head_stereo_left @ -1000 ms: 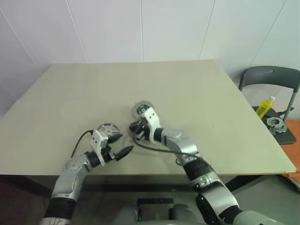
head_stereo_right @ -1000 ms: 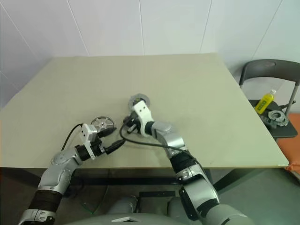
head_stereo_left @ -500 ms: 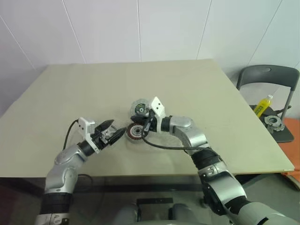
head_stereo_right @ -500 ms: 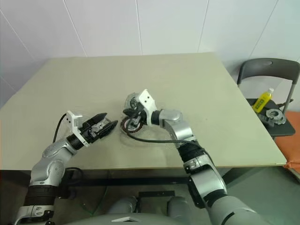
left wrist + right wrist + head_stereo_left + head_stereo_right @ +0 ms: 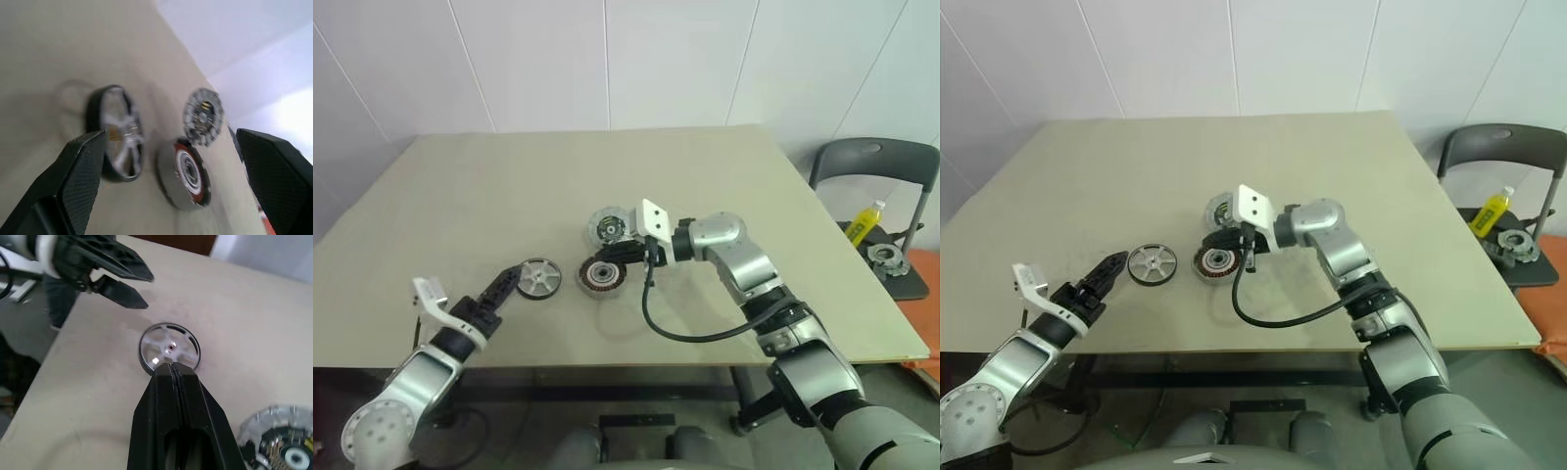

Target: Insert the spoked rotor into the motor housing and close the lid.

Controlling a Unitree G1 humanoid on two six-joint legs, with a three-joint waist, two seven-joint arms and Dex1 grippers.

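The silvery spoked metal rotor (image 5: 537, 278) lies flat at centre-left beside the copper-wound round motor housing (image 5: 602, 276). The left gripper (image 5: 501, 288) gapes empty; the right gripper (image 5: 607, 257), pinched shut on nothing, hovers over the housing and risks nudging it.

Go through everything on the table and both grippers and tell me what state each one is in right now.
spoked rotor: flat on the table, not inserted, untouched.
motor housing: flat on the table, open, no rotor inside.
lid: flat on the table, not fitted.
left gripper: open, empty, beside the rotor.
right gripper: shut, empty, above the housing.
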